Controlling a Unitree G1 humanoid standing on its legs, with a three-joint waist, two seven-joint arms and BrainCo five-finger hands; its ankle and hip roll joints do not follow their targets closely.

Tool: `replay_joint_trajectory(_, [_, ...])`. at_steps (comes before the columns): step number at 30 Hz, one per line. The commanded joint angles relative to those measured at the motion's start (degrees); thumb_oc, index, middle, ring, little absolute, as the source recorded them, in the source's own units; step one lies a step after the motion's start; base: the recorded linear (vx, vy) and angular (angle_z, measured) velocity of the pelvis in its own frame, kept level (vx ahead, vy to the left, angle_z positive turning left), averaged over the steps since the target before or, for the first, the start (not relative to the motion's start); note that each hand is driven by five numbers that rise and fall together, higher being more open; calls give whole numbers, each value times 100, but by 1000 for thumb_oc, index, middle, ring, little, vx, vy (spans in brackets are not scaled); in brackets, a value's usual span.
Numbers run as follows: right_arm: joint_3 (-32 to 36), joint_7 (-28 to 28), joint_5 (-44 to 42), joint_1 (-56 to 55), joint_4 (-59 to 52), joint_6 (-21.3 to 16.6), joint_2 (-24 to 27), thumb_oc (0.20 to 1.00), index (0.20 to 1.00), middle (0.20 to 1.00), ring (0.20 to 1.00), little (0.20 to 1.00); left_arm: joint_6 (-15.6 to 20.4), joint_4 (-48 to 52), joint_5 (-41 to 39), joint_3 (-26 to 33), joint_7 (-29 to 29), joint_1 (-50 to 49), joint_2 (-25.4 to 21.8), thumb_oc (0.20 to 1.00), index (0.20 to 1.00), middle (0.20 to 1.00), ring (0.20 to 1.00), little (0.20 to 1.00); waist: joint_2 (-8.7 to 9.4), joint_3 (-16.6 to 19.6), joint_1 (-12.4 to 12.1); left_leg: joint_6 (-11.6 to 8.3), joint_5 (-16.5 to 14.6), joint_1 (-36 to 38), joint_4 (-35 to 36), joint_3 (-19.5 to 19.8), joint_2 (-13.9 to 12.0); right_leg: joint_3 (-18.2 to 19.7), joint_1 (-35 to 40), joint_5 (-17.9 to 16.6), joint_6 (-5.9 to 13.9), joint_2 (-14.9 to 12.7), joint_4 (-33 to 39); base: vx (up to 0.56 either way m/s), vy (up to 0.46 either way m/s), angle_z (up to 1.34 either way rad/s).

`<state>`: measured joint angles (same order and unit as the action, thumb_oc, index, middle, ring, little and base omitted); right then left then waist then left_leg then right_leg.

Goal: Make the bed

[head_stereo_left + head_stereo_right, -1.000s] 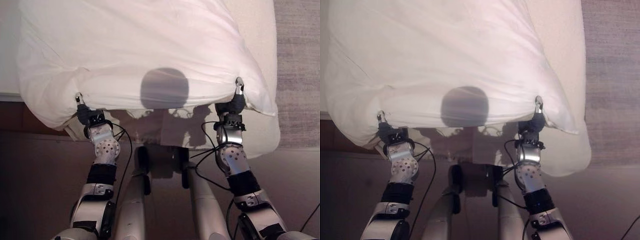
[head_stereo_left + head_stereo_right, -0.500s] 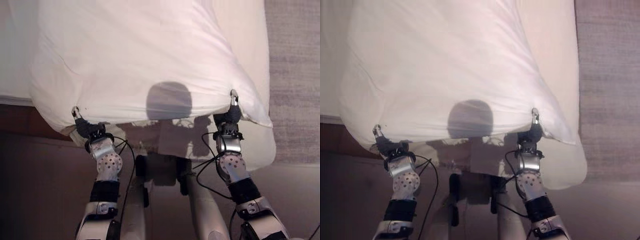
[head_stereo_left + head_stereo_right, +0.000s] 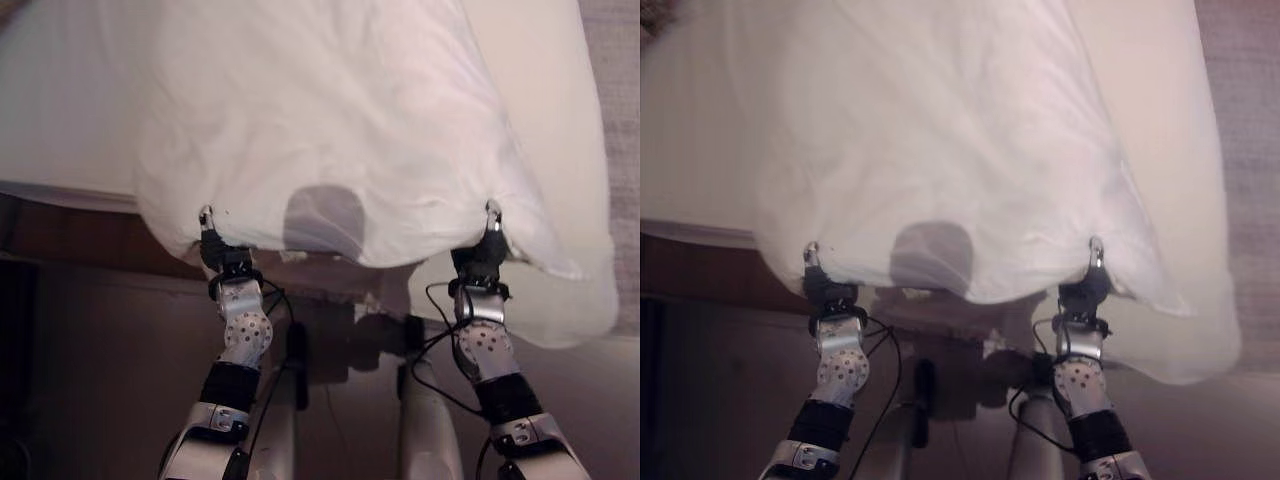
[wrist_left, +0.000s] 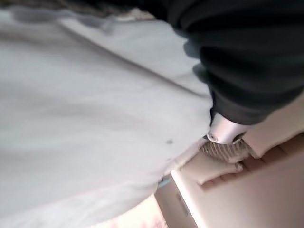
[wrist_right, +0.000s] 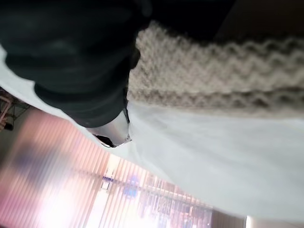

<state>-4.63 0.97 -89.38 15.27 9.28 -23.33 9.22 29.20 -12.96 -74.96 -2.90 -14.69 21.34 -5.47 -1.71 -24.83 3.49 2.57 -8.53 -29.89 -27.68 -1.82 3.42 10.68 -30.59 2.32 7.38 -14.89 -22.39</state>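
2 hands hold up the near edge of a white duvet [image 3: 330, 130], which billows over the bed [image 3: 60, 120] and hides most of it. The left hand [image 3: 215, 250] grips the hem towards the duvet's left corner, and the right hand [image 3: 482, 258] grips it towards the right corner, well apart from the first. Each hand has its fingers tucked under the cloth and a thumb showing on top (so the cloth is pinched between them). Between the 2 hands the hem sags slightly. In the right wrist view, a strip of beige knitted blanket [image 5: 213, 76] lies against the white cloth just beside the hand's dark cover. Grey carpet [image 3: 615, 60] shows past the bed's right side.
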Motion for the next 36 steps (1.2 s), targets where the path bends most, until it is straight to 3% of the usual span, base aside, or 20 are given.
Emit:
replay_joint_trajectory(1, [-14, 177, 487, -328, -434, -87, 9, 200, 200, 200, 200, 200, 40, 906, 532, 391, 144, -247, -427, 200, 200, 200, 200, 200, 35, 369, 167, -346, 757, 125, 1113, 424, 53, -811, -8, -644, -58, 874, 749, -22, 344, -31])
replay_joint_trajectory(2, [-20, 173, 573, -363, -435, -113, 71, 200, 200, 200, 200, 200, -8, 1001, 731, 395, 64, -224, -443, 200, 200, 200, 200, 200, 116, 363, 220, -302, 836, 188, 1364, 296, 235, -1157, -147, -235, -107, 1435, 186, -55, 248, -4])
replay_joint_trajectory(6, [-5, 180, 536, -397, -376, -179, 50, 200, 200, 200, 200, 200, -19, 998, 842, 396, -42, -250, -414, 200, 200, 200, 200, 200, 214, 423, 198, -279, 884, 280, 1545, 168, 388, -1321, -194, -3, -222, 1814, -124, -7, 170, 40])
replay_joint_trajectory(7, [3, 185, 486, -413, -334, -240, 42, 200, 200, 200, 200, 200, 1, 1045, 911, 410, -78, -354, -361, 200, 200, 200, 200, 200, 266, 476, 144, -246, 902, 323, 1628, 84, 431, -1381, -81, 32, -363, 1922, 60, 13, 105, 11])
replay_joint_trajectory(12, [62, 41, 462, -525, -280, -255, 208, 200, 200, 200, 200, 200, 61, 1121, 840, 447, -119, -509, -137, 200, 200, 200, 200, 200, 160, 532, 101, -237, 879, 253, 1572, -64, 355, -1050, 107, -144, -397, 1877, 707, 1, -14, -58])
replay_joint_trajectory(14, [140, -38, 456, -623, -376, -267, 288, 200, 200, 200, 200, 200, 47, 1132, 860, 402, -163, -482, -68, 200, 200, 200, 200, 200, 143, 455, 159, -416, 913, 47, 1094, -223, 290, -1019, 303, -189, -430, 1814, 947, -69, -154, -28])
replay_joint_trajectory(15, [210, -53, 446, -634, -391, -264, 360, 200, 200, 200, 200, 200, 6, 1137, 941, 357, -157, -437, -49, 200, 200, 200, 200, 200, 132, 347, 175, -654, 1120, -218, 568, -191, 254, -1031, 374, -205, -482, 1794, 981, -96, -110, -13])
replay_joint_trajectory(16, [212, -44, 457, -636, -389, -249, 410, 200, 200, 200, 200, 200, -22, 1142, 947, 328, -129, -439, -38, 200, 200, 200, 200, 200, 130, 313, 143, -738, 1154, -262, 509, -75, 309, -1016, 403, -213, -491, 1807, 969, -74, -63, 28])
replay_joint_trajectory(18, [198, -59, 472, -628, -366, -242, 405, 200, 200, 200, 200, 200, 1, 1157, 924, 335, -137, -437, 7, 200, 200, 200, 200, 200, 159, 335, 158, -601, 938, -203, 555, 120, 303, -944, 367, -186, -488, 1816, 884, -13, -26, 36])
replay_joint_trajectory(20, [210, -60, 504, -596, -325, -285, 386, 200, 200, 200, 200, 200, 30, 1196, 924, 385, -147, -480, 13, 200, 200, 200, 200, 200, 192, 372, 191, -489, 865, -93, 857, 330, -50, -812, 303, -94, -477, 1800, 758, 33, 34, -2])
replay_joint_trajectory(21, [219, -35, 502, -581, -295, -295, 387, 200, 200, 200, 200, 200, 49, 1321, 1013, 423, -165, -538, -56, 200, 200, 200, 200, 200, 227, 404, 173, -469, 1047, -22, 1272, 653, -331, -692, 250, -80, -454, 1716, 713, 22, 75, 8])
replay_joint_trajectory(23, [219, -34, 502, -578, -294, -295, 385, 200, 200, 200, 200, 200, 48, 1325, 1017, 424, -170, -538, -58, 200, 200, 200, 200, 200, 232, 421, 180, -473, 1094, -32, 1316, 656, -325, -694, 226, -103, -455, 1709, 723, 21, 113, -1])
replay_joint_trajectory(24, [236, -27, 496, -577, -282, -311, 379, 200, 200, 200, 200, 200, 103, 1460, 1118, 507, -227, -593, -122, 200, 200, 200, 200, 200, 261, 401, 120, -565, 1505, 17, 1773, 1161, -714, -523, 175, 21, -464, 1657, 485, 84, 281, -4])
replay_joint_trajectory(26, [234, -40, 466, -540, -258, -329, 366, 200, 200, 200, 200, 200, 149, 1533, 1163, 582, -252, -627, -167, 200, 200, 200, 200, 200, 250, 401, 64, -709, 1888, 70, 2213, 1385, -1180, -349, 133, 162, -421, 1601, 257, 116, 400, -9])
replay_joint_trajectory(28, [235, -52, 454, -507, -215, -354, 367, 200, 200, 200, 200, 200, 158, 1548, 1222, 589, -240, -642, -229, 200, 200, 200, 200, 200, 192, 419, 11, -862, 2115, 181, 2652, 1417, -1440, -170, 137, 267, -310, 1510, 137, 163, 614, -49])
replay_joint_trajectory(29, [211, -61, 537, -501, -275, -388, 370, 200, 200, 200, 200, 200, 121, 1525, 1200, 480, -150, -582, -320, 200, 200, 200, 200, 200, 100, 409, 16, -912, 1863, 337, 2500, 1019, -1410, -97, 240, 259, -104, 1222, 196, 141, 618, -53])
replay_joint_trajectory(32, [174, -69, 558, -492, -296, -365, 342, 200, 200, 200, 200, 200, 103, 1506, 1219, 408, -88, -536, -401, 200, 200, 200, 200, 200, 120, 430, 13, -881, 1600, 155, 2068, 1066, -1257, 70, 242, 72, 3, 1054, 370, 83, 529, -33])
replay_joint_trajectory(33, [266, -15, 503, -587, -413, -356, 308, 200, 200, 200, 200, 200, 55, 1337, 1207, 266, -70, -358, -493, 200, 200, 200, 200, 200, 141, 440, 130, -804, 1061, -189, 1042, 625, -820, 93, 564, -401, 237, 416, 969, 169, 709, -13])
replay_joint_trajectory(35, [289, -49, 513, -606, -465, -299, 297, 200, 200, 200, 200, 200, -25, 1319, 1230, 181, 27, -396, -572, 200, 200, 200, 200, 200, 92, 462, 128, -565, 553, -193, 514, 529, -413, 237, 717, -1064, 200, -118, 1209, 202, 766, 25])
replay_joint_trajectory(36, [289, -49, 513, -603, -465, -299, 296, 200, 200, 200, 200, 200, -25, 1317, 1229, 182, 29, -393, -573, 200, 200, 200, 200, 200, 99, 482, 124, -556, 572, -226, 512, 517, -403, 250, 693, -1097, 212, -130, 1238, 229, 813, 16])
